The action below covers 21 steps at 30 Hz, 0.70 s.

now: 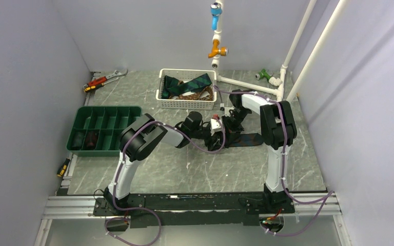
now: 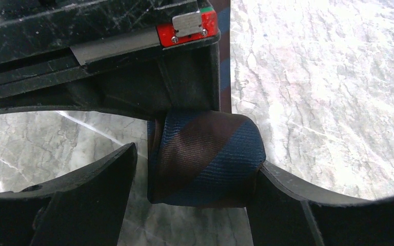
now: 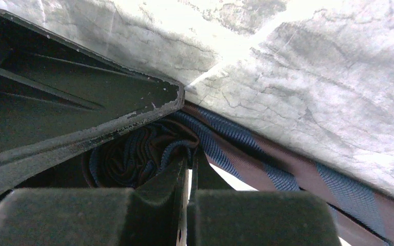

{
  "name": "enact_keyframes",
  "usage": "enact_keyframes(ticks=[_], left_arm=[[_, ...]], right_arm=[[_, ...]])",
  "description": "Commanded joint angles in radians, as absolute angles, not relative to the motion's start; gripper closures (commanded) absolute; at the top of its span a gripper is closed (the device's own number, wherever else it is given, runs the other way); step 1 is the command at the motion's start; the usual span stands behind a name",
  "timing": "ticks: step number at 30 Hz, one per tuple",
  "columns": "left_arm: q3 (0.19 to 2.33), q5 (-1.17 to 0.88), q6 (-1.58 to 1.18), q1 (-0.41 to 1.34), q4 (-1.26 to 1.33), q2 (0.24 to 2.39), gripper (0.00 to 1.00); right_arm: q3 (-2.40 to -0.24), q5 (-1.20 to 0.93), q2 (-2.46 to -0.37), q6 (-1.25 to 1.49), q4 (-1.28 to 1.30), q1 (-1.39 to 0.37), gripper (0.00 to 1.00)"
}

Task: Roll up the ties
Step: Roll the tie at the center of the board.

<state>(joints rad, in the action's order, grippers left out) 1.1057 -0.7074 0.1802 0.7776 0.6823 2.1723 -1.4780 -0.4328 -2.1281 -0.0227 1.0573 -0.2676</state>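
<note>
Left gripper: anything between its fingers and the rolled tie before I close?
Nothing visible. The rolled tie sits between the left gripper's open fingers: one touches it, the other stands just off, only bare table between. The right gripper pinches just a thin layer at the roll's coiled end.

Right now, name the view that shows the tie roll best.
Left wrist: the roll fills mid-frame, stripes sharp. Right wrist shows its coiled end, half hidden. Top view: arms mostly cover it.
</note>
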Motion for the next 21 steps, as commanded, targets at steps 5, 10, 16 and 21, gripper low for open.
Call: enact_keyframes(ticks=[5,10,16,21], left_arm=[[1.110,-0.700,0.098,0.806,0.758,2.229,0.22],[1.111,-0.682,0.115,0.812,0.768,2.243,0.24],[1.049,-0.649,0.157,0.805,0.738,2.217,0.39],[0.964,-0.657,0.148,0.792,0.784,2.167,0.27]], right_arm=[[-1.454,-0.332,-2.267,-0.002,0.793,-0.302,1.00],[-1.452,-0.378,-2.268,0.012,0.788,-0.303,1.00],[-1.410,-0.500,-2.247,0.052,0.740,-0.304,1.00],[-1.388,-0.575,-2.243,0.084,0.682,-0.316,1.00]])
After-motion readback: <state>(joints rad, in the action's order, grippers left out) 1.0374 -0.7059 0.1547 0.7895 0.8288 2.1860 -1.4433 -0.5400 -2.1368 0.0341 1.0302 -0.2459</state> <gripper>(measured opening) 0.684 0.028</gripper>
